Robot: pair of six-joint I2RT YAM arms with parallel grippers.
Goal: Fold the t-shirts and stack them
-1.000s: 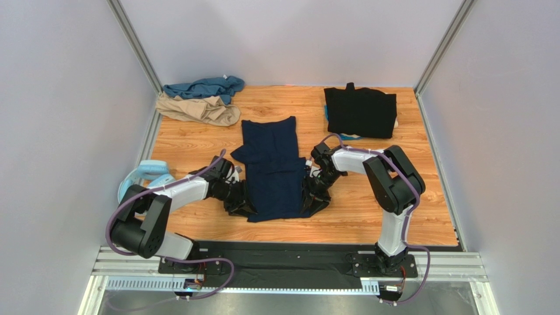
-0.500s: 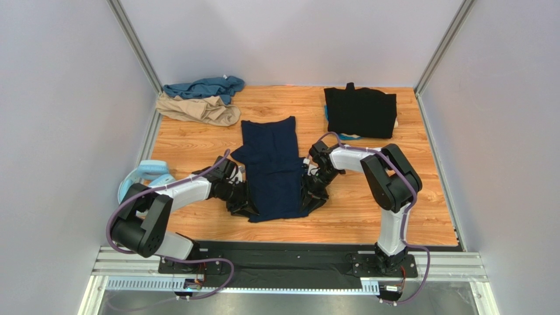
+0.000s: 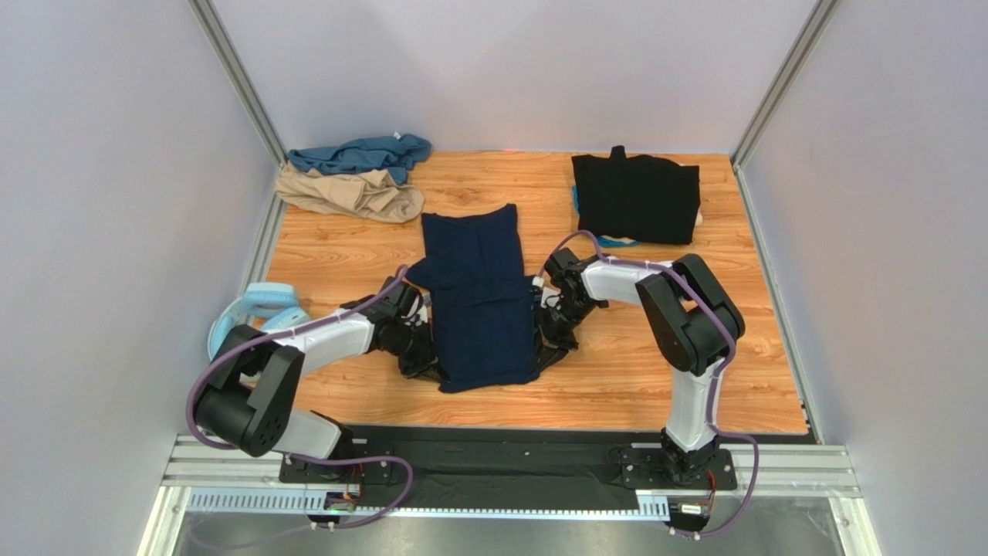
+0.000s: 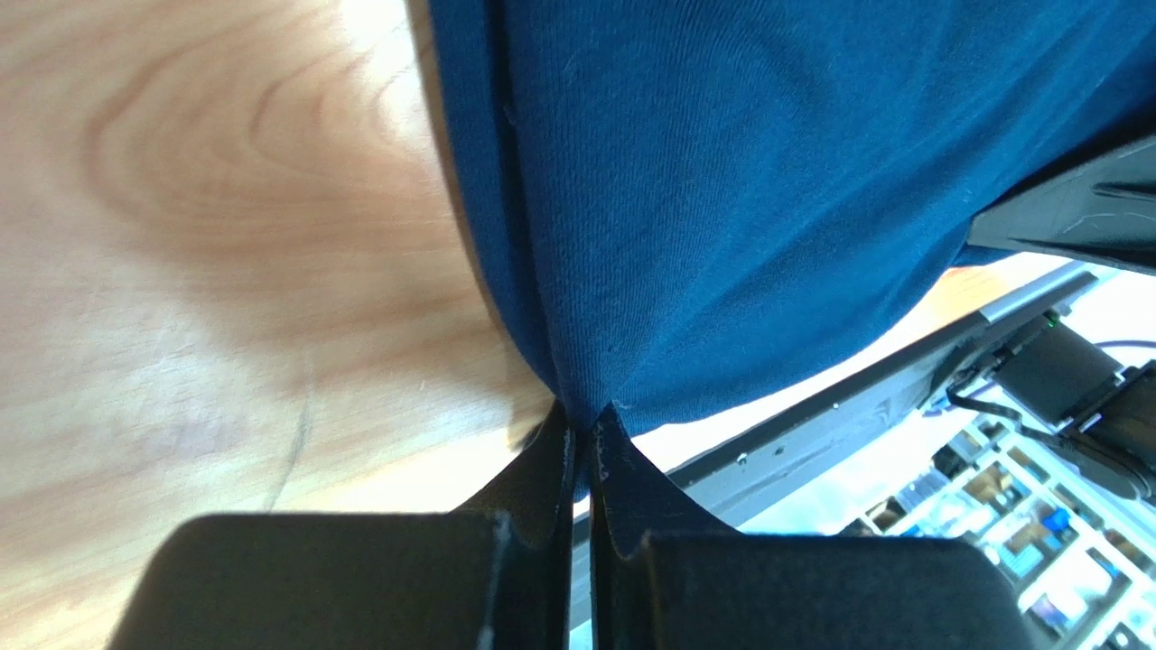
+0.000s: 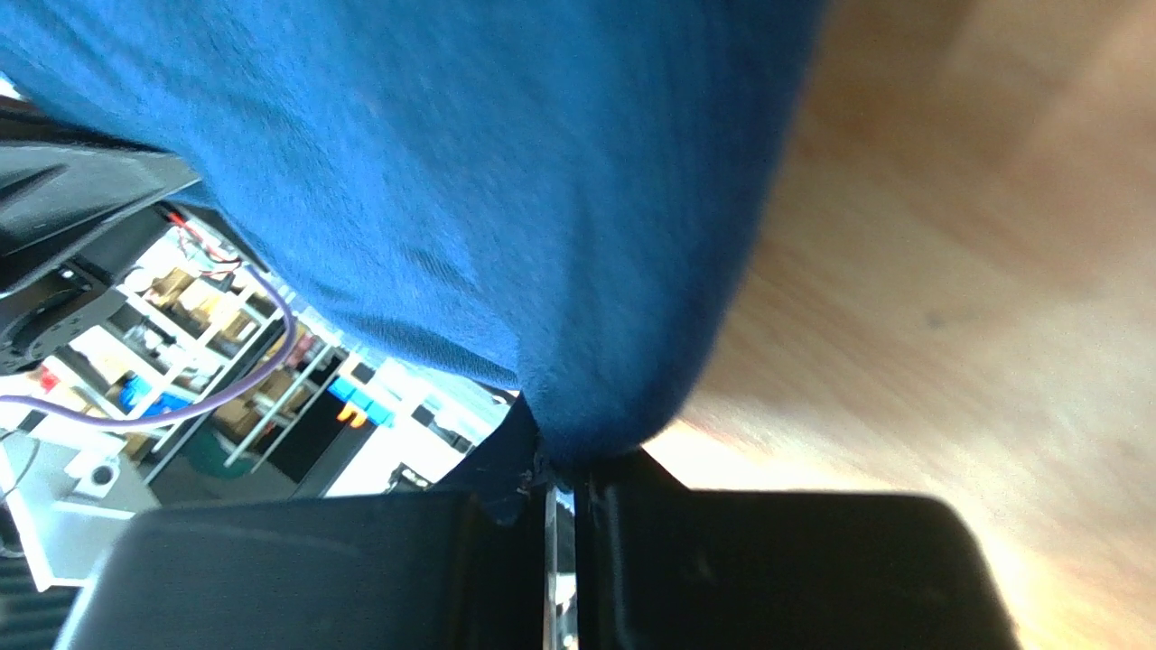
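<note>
A dark navy t-shirt lies as a long folded strip in the middle of the table. My left gripper is shut on its left near edge, and the navy t-shirt bunches into the pinched fingertips. My right gripper is shut on the right near edge, the navy t-shirt pulled into its tips. A black t-shirt lies folded at the back right. A teal t-shirt and a tan t-shirt lie crumpled at the back left.
A pale blue plastic ring sits at the left table edge beside my left arm. White walls with metal posts close in the wooden table on three sides. A bit of teal cloth peeks from under the black shirt.
Both grippers have shut on the near edges of the navy t-shirt. Its near end has drawn in narrower and shifted slightly toward the back.
</note>
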